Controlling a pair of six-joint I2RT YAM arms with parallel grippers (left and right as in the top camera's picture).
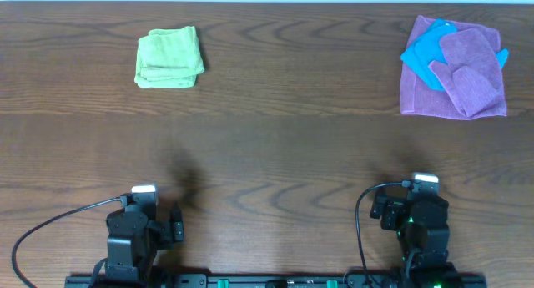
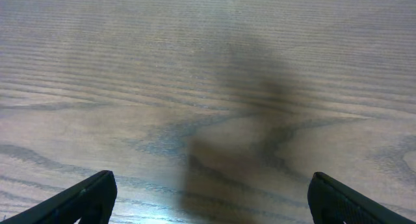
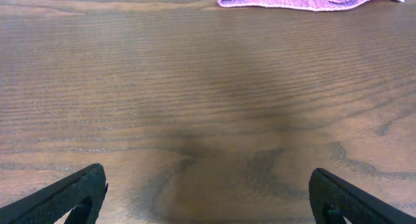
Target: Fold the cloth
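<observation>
Overhead: both arms sit folded at the near edge of the counter [image 1: 267, 146], the left end effector [image 1: 143, 206] toward the near-left corner and the right end effector [image 1: 417, 206] toward the near-right. A small, thick green folded wad [image 1: 169, 58] lies by the far edge, left of centre. In the far-right corner lies a purple cloth [image 1: 467, 79] with a blue cloth [image 1: 427, 56] on it. The spread yellow-green cloth cannot be seen here or in either wrist view.

Left wrist: the fingers [image 2: 84, 198] stand wide apart, gripping nothing, with wood grain and a shadow between them.

Right wrist: the fingers [image 3: 75, 195] are likewise spread wide and hold nothing. The purple cloth's near hem shows toward the far edge.
</observation>
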